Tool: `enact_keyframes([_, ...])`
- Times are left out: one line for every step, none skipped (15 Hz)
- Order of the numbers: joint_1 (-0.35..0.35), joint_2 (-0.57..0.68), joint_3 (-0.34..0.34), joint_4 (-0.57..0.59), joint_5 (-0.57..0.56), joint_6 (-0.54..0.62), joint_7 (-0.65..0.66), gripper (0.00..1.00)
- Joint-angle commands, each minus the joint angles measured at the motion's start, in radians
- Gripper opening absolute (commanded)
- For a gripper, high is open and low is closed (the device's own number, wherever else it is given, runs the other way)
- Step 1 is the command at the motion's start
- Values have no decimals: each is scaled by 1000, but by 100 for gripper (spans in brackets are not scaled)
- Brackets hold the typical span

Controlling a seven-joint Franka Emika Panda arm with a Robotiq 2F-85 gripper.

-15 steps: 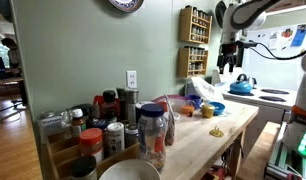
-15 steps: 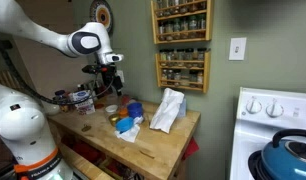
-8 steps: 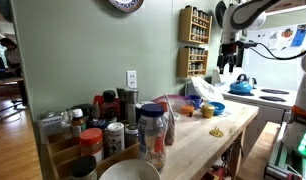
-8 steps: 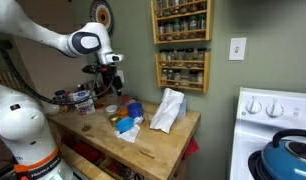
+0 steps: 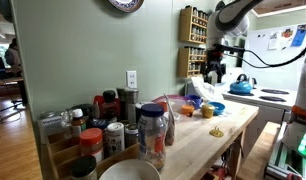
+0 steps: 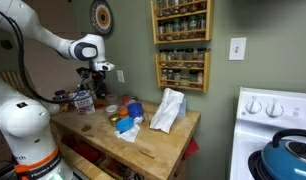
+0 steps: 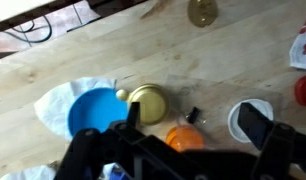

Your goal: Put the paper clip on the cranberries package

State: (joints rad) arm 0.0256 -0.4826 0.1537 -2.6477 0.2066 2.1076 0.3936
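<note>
Compared with one second ago, the black two-finger claw [image 5: 214,75] is lower and nearer to the things on the light wooden counter [image 5: 233,125]. In both exterior views it has left its high place and now hangs over the group around the round blue bowl [image 5: 216,108]. The wrist view shows its fingers spread wide, with nothing between them. Directly below lies a small dark paper clip [image 7: 191,115] — so I judge it, though it is too small to be sure — between a round yellow lid [image 7: 148,100] and an orange round cap [image 7: 183,138]. The upright white cranberries package [image 5: 177,104] seems to stand further along the counter, beyond the big clear plastic jar [image 5: 151,130], well apart from the claw. The change looks like the approach for the pick: the grasp is not yet made, and the carry to the package remains.
</note>
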Motion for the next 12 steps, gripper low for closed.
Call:
enact_keyframes([21, 31, 11, 13, 3, 9, 22, 100])
enact_keyframes([22, 40, 12, 17, 2, 10, 22, 100])
enact_keyframes([18, 39, 7, 18, 1, 9, 19, 100])
enact_keyframes([13, 32, -2, 18, 0, 9, 14, 100])
enact_keyframes([-10, 19, 19, 14, -45, 16, 67, 100])
enact_keyframes([6, 34, 17, 11, -18, 44, 56, 100])
enact_keyframes([9, 51, 26, 6, -9, 74, 75, 100])
enact_keyframes([11, 74, 39, 0, 5, 131, 108, 100])
enact_keyframes([17, 97, 43, -2, 26, 170, 127, 100])
enact_keyframes([25, 120, 49, -4, 46, 212, 144, 100])
enact_keyframes([27, 145, 60, -13, 46, 270, 163, 100])
enact_keyframes([28, 175, 69, -17, 45, 323, 187, 100])
